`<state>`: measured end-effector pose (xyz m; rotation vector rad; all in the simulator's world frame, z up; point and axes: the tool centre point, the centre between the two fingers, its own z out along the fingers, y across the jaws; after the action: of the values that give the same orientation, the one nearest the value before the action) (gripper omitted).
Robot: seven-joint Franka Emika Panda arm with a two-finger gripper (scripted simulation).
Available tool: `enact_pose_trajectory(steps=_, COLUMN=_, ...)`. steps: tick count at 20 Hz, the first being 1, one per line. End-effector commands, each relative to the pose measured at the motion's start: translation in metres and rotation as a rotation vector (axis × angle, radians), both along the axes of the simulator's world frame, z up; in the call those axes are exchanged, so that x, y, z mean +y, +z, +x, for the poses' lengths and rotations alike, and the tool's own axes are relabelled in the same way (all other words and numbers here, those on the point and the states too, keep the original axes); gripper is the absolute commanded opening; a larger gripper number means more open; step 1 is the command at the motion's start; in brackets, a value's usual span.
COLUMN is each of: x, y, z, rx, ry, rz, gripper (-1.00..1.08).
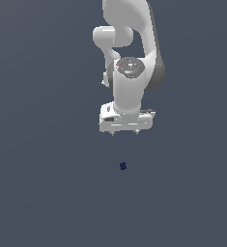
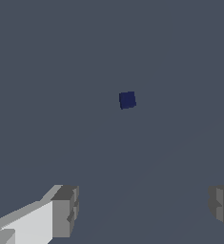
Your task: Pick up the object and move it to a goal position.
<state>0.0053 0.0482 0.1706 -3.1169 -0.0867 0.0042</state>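
The tiny dark navy-blue cube (image 1: 123, 166) lies alone on the flat grey surface, below the arm in the exterior view. It also shows in the wrist view (image 2: 127, 100), apart from both fingers. My white gripper (image 1: 124, 132) hangs above the cube, pointing down, well clear of it. In the wrist view the two grey fingertips (image 2: 66, 209) stand far apart with nothing between them, so my gripper (image 2: 143, 207) is open and empty.
The white arm (image 1: 129, 58) rises toward the top of the exterior view. A plain dark grey surface (image 1: 47, 183) fills the rest of both views.
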Motion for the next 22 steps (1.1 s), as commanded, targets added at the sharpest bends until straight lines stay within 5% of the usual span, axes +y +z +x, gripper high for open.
enact_pose_trajectory(steps=1, x=0.0, y=0.0, z=0.0, rx=0.0, ry=0.0, rz=0.0, gripper=1.0)
enact_pose_trajectory(steps=11, x=0.043, y=-0.001, z=-0.003, rx=0.001, ry=0.061, rz=0.017, gripper=1.0)
enact_pose_trajectory(steps=22, x=0.041, y=-0.005, z=0.001, rx=0.003, ry=0.005, rz=0.018, gripper=1.0)
